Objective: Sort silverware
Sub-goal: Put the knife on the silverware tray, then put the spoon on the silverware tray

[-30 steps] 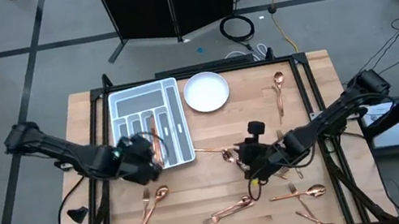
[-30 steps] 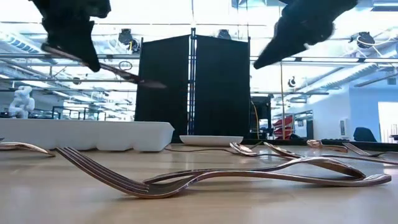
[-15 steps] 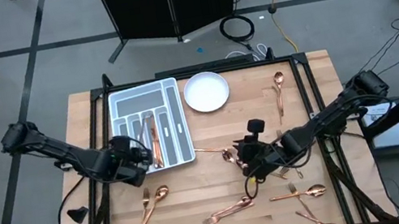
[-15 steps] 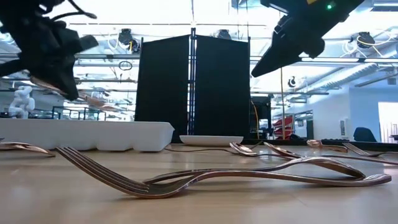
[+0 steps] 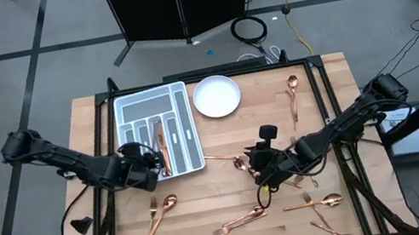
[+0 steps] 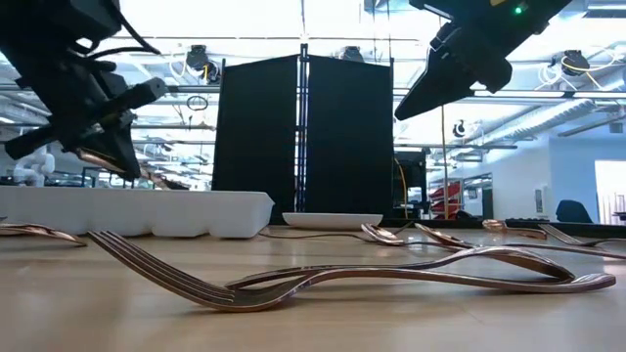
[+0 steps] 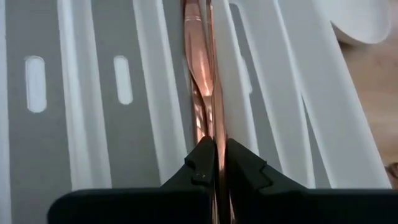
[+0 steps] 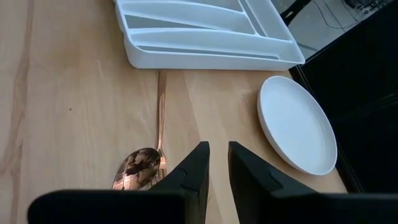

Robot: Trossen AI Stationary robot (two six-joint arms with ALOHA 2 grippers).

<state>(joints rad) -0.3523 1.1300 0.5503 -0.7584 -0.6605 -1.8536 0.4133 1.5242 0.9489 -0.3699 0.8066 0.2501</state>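
Hidden & cut-off bits
Piece (image 7: 203,99) in left gripper (image 7: 215,163): ends out of frame, type unclear. Spoon (image 8: 142,167) bowl partly behind right gripper (image 8: 218,158). Tray (image 8: 205,31) cropped in right wrist view.

Copper pieces lie lengthwise in a tray (image 5: 126,110) slot. Other forks and spoons (image 5: 241,220) lie scattered flat across the counter (image 5: 199,206), one spoon (image 5: 292,90) apart.

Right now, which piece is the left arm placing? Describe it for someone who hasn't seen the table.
Find the grey tray at the table's far left. One copper piece lies lengthwise in a narrow middle slot, the left gripper at its near end. At least one other lies beside it in the slot; the rest lie on bare wood.
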